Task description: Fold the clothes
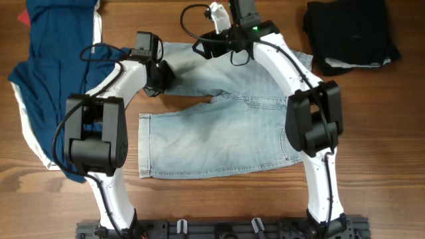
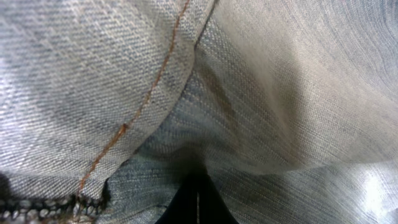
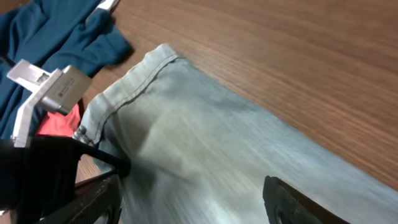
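Denim shorts (image 1: 219,136): spread flat at the middle of the wooden table (image 1: 372,119), with 2 legs running toward 9 o'clock and a slit between them.
Left gripper (image 1: 158,76): sits at the 10 o'clock corner of the shorts, on the far leg's end.
Left fingers: together and clamped on a fold of the denim. From the wrist, cloth fills the whole view and bunches down into the dark tip at 6 o'clock.
Seam (image 2: 146,102): a line of orange stitching runs slantwise across the pinched cloth, up toward 12 o'clock.
Right gripper (image 3: 193,205): over the 12 o'clock edge of the shorts, well apart from the near leg.
Right fingers (image 3: 298,198): wide apart, 1 on each side of the pale denim. The cloth lies between them, and whether they touch it I cannot tell.
Hemmed corner (image 3: 140,74): lies beyond the right fingers, toward 11 o'clock in the wrist view.
Navy garment (image 1: 53,66): crumpled at the table's 9 o'clock side, just beside the left gripper, with a red part (image 3: 59,121) showing.
Black garment (image 1: 352,33): bundled at 1 o'clock, clear of the shorts.
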`<act>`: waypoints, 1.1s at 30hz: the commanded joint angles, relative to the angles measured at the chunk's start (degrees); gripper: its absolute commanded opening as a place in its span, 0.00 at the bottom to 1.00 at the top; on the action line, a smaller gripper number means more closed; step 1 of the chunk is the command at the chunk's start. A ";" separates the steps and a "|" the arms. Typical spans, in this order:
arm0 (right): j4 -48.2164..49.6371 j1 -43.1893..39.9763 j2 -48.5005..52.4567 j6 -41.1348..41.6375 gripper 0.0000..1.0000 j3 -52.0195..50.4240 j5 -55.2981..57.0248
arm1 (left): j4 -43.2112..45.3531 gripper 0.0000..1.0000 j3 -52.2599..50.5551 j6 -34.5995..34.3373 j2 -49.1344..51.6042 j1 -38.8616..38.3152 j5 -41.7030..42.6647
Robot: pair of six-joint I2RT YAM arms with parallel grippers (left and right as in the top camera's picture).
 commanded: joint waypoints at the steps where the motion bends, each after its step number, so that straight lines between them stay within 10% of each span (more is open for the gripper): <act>1: 0.70 0.20 4.04 -1.25 0.66 1.07 -2.80 | -2.38 0.04 -3.30 -1.18 5.22 -0.70 0.09; 33: 19.89 -5.35 17.97 4.50 0.73 1.03 3.39 | -2.10 0.06 -3.30 -1.16 5.22 -0.68 -0.04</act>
